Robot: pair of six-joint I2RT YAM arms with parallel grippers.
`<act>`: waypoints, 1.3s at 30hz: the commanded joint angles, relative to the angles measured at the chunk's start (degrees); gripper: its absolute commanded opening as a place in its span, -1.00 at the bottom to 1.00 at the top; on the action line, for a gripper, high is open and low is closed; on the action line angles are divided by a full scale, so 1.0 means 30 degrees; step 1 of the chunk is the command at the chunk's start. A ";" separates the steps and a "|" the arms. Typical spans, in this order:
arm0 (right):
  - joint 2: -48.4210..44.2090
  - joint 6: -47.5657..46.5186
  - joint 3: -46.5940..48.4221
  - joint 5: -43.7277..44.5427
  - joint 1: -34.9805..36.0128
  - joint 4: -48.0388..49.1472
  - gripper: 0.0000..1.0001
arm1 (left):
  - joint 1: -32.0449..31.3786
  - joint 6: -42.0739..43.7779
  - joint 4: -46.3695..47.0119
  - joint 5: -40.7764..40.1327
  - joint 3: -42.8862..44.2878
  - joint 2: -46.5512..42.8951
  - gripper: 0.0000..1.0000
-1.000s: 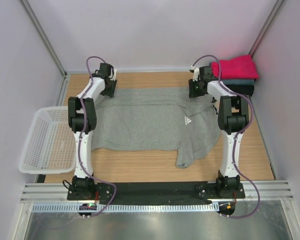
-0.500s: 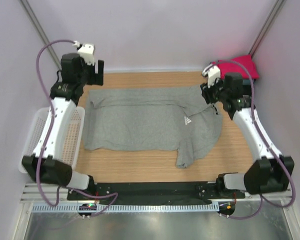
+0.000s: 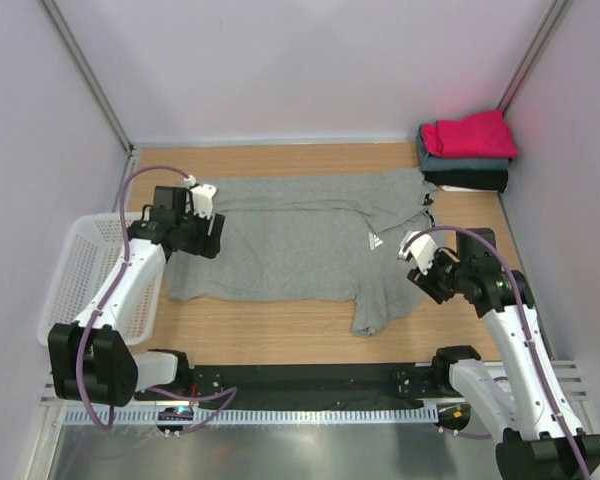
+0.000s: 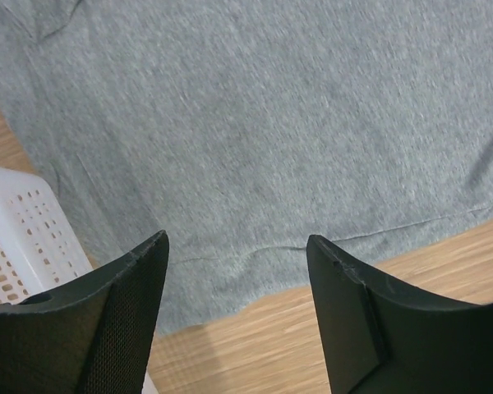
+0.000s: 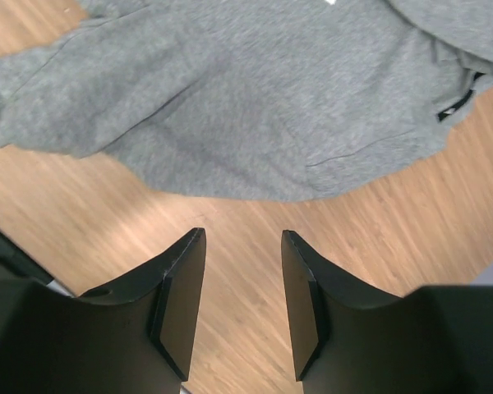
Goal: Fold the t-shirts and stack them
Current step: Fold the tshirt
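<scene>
Left pincer point(image 4: 236, 238) and right pincer point(image 5: 243, 233), both spread and empty, drawn back from far edge of grey t-shirt point(image 3: 290, 240); flattening seemingly done, folding next.

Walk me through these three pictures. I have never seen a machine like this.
Two robot arms are bolted at the near edge of a wooden table. One picture looks down from above; the other two come from a camera on each wrist. A grey t-shirt lies spread out. Far right sits a folded stack: magenta-red t-shirt on slate-blue t-shirt on black t-shirt. A white mesh basket stands left. The left claw and right claw hang open near the grey shirt's edges, holding nothing.
</scene>
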 commanded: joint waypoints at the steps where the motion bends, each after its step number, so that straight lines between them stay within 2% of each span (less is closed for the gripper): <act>1: 0.0484 -0.0968 0.0431 -0.1247 0.0019 -0.2133 -0.03 | -0.0046 0.0543 -0.0745 0.0723 -0.0109 0.0347 0.37; 8: 0.2444 -0.2781 -0.1735 -0.1892 0.0019 -0.1169 -0.03 | -0.0075 0.0867 -0.1422 0.0606 0.0066 0.2165 0.32; 18: 0.3592 -0.3986 -0.2588 -0.2100 0.0429 -0.0348 0.01 | -0.0046 0.1715 -0.2852 -0.1150 -0.0168 0.3602 0.26; 22: 0.3504 -0.3667 -0.2150 -0.2421 0.0781 0.0000 0.01 | -0.0075 0.2913 -0.4174 -0.3487 -0.0313 0.3048 0.16; 28: 0.4176 -0.2932 -0.1944 -0.2160 0.0869 0.1205 0.01 | -0.0046 0.3473 -0.5492 -0.5047 -0.0461 0.2168 0.09; 34: 0.4295 -0.2727 -0.1447 -0.2451 0.0869 0.0795 0.02 | -0.0046 0.5228 -0.6607 -0.6688 -0.1105 0.1113 0.11; 39: 0.4469 -0.2668 -0.1211 -0.2363 0.0898 0.0853 0.03 | -0.0075 0.7014 -0.7515 -0.7246 -0.1223 0.0760 0.22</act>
